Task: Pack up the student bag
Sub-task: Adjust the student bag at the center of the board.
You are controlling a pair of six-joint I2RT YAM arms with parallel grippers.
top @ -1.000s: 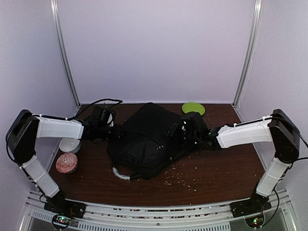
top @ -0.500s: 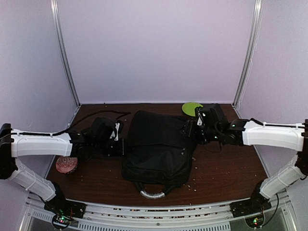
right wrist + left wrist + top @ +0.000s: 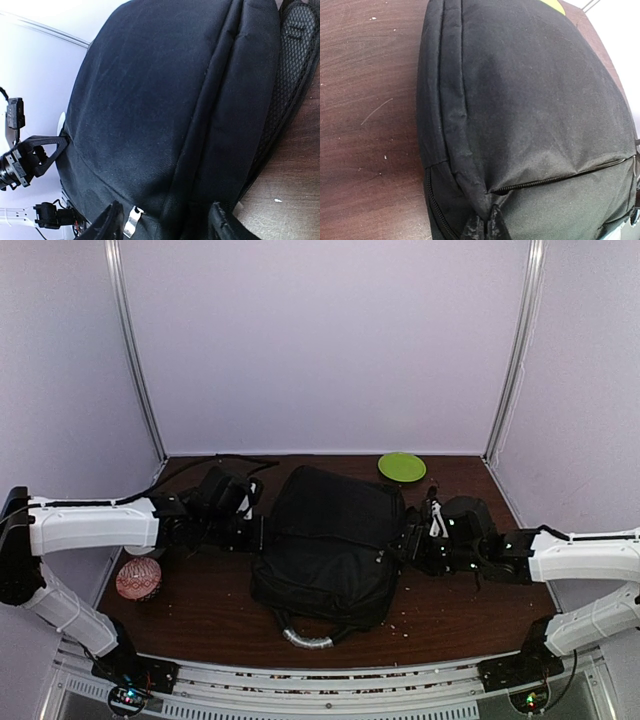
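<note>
- Student bag (image 3: 325, 540) lies flat mid-bench (image 3: 470, 610), grey top handle (image 3: 305, 640) pointing at the near edge.
- Left end effector (image 3: 258, 532) is on the bag's left side, closed right down. In your left wrist view a pucker of fabric runs into it, so I read that as a pinch on the bag.
- Right end effector (image 3: 403, 545) is on the bag's right side. Its fingers (image 3: 112, 222) stand part-way apart and the bag's thick edge fills the gap, which looks like a grip on that edge.
- Progress: the two zips (image 3: 560, 177) you can see look closed, no opening is in sight, and nothing is going in. My read is that you're at the positioning stage and still have to open and load the bag. What's inside is not visible.
- Loose items: a green disc (image 3: 402, 466) at the far edge and a red patterned ball (image 3: 138, 579) near the left edge, both apart from the bag.
- Bag material: matte black woven fabric, soft and domed, with ridged seams, a mesh-padded strap (image 3: 295, 40) and a small metal zip pull (image 3: 131, 220).
- The bench is dark wood grain, with pale crumbs (image 3: 400, 625) scattered towards the near edge.
</note>
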